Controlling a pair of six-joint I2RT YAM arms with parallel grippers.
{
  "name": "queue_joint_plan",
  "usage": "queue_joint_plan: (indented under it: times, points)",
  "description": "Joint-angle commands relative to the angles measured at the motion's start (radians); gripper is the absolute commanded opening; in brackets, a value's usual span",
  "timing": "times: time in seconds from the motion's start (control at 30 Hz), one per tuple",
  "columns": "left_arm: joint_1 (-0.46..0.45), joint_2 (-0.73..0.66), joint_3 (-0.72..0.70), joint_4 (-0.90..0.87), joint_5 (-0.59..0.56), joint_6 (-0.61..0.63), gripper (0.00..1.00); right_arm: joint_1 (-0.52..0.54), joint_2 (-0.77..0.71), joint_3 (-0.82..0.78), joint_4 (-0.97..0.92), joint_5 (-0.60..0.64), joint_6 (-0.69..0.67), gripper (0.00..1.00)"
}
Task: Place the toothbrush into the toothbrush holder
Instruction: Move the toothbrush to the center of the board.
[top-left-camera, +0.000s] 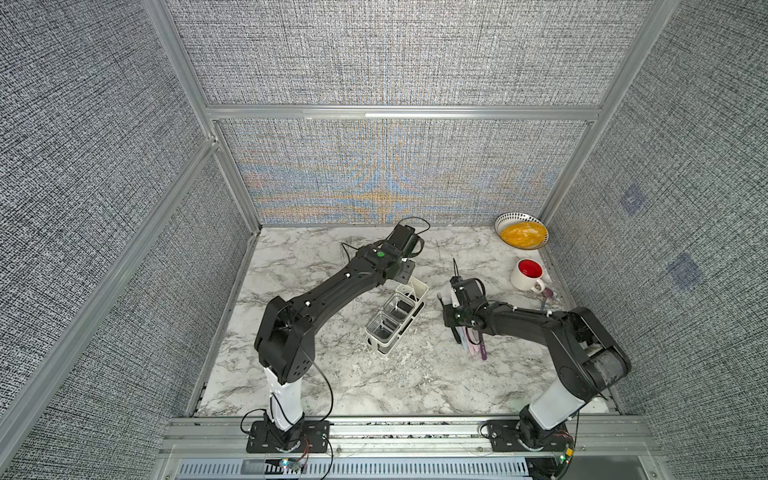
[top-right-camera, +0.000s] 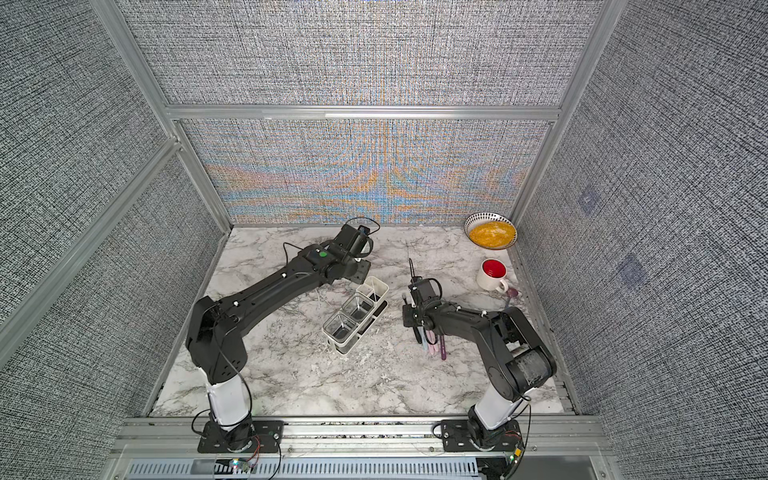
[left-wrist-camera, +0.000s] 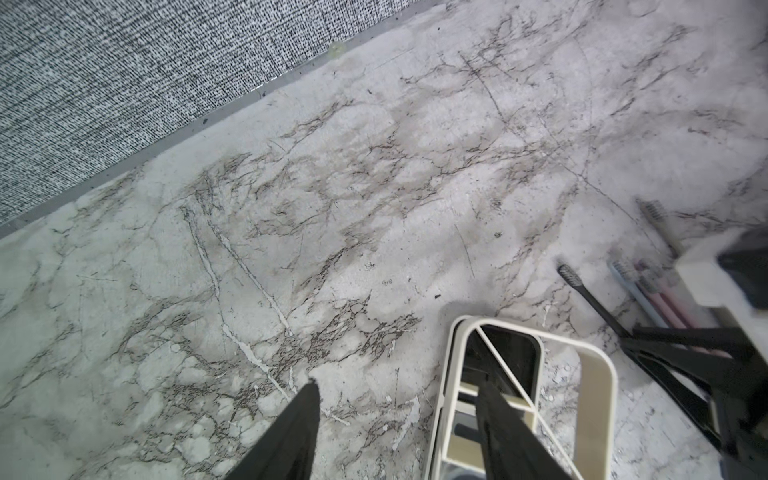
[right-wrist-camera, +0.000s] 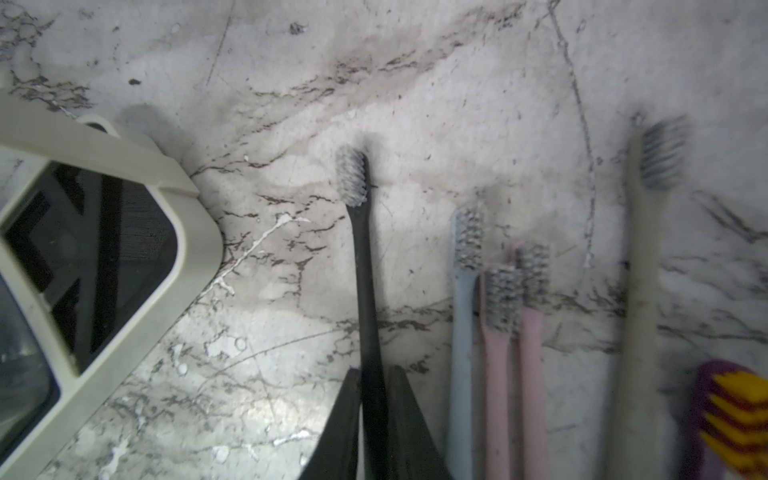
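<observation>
My right gripper (right-wrist-camera: 374, 370) is shut on the handle of a black toothbrush (right-wrist-camera: 365, 270). Its grey bristle head points away from the fingers, just above the marble top. The same brush shows in the left wrist view (left-wrist-camera: 590, 299). The white toothbrush holder (top-left-camera: 384, 347) (top-right-camera: 347, 347) stands mid-table, left of this brush, and its rim corner (right-wrist-camera: 124, 149) is close by. My left gripper (left-wrist-camera: 398, 384) is open above the holder's far end. One finger hangs over the end compartment (left-wrist-camera: 598, 361), the other over bare marble. A thin white bar of the holder's frame crosses that compartment.
Beside the held brush lie a light blue toothbrush (right-wrist-camera: 463, 316), two pink ones (right-wrist-camera: 532, 353), a cream one (right-wrist-camera: 640, 291) and a purple one with yellow bristles (right-wrist-camera: 731, 415). A white mug with a red inside (top-left-camera: 528, 274) and a bowl of yellow food (top-left-camera: 521, 230) stand at the back right.
</observation>
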Motion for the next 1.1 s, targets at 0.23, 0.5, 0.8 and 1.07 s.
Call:
queue_joint_plan:
  times: [0.23,0.5,0.8,1.07]
  points:
    - [0.016,0.133,0.085,0.005,0.345,-0.028,0.62,0.002,-0.039,-0.033,-0.068,0.019,0.008,0.14]
    - [0.015,0.134,0.041,0.036,0.522,-0.054,0.59,-0.007,-0.028,-0.045,-0.082,0.038,0.014,0.03]
    - [0.004,0.104,-0.009,0.063,0.630,-0.028,0.57,-0.022,-0.072,-0.069,-0.079,0.028,0.021,0.00]
    - [-0.022,0.079,-0.044,0.036,0.631,0.031,0.60,-0.035,-0.095,-0.074,-0.095,0.023,0.012,0.00]
